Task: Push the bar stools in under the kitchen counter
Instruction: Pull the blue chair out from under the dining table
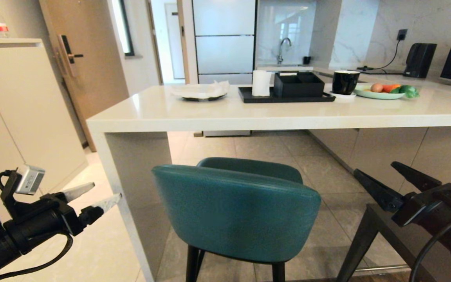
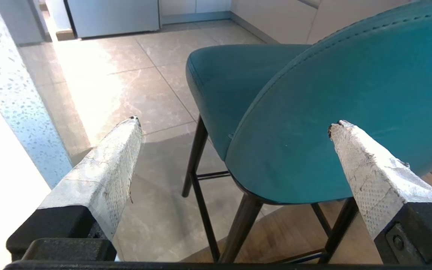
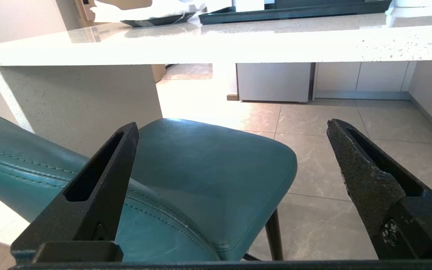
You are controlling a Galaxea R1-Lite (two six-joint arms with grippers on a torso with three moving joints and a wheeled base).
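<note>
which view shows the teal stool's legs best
The left wrist view: the teal stool shows its thin black legs and crossbars under the seat. The head view catches only the leg tops below the backrest. The right wrist view shows seat and backrest, with one leg partly visible.

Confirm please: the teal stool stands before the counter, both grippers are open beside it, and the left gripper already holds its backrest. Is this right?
Not quite. The left gripper holds nothing: the head view shows it open, apart from the teal stool. The right gripper is open too, and the counter is ahead.
</note>
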